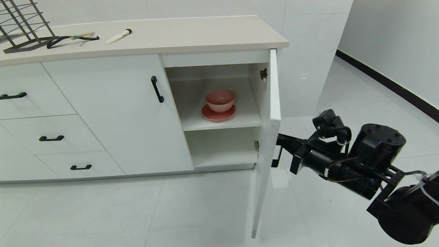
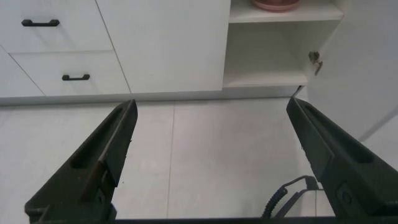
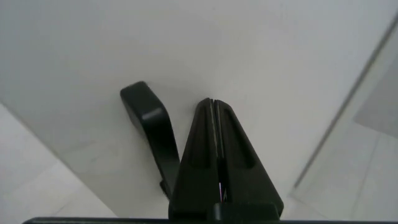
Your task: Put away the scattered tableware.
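The right end effector (image 3: 213,109), pressed together, is seen just beside the upright handle (image 3: 149,124) of the open door (image 1: 272,103); the left end effector (image 2: 211,106) is spread apart.

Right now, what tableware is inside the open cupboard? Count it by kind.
Bowl: 1
Plate: 1
Total: 2
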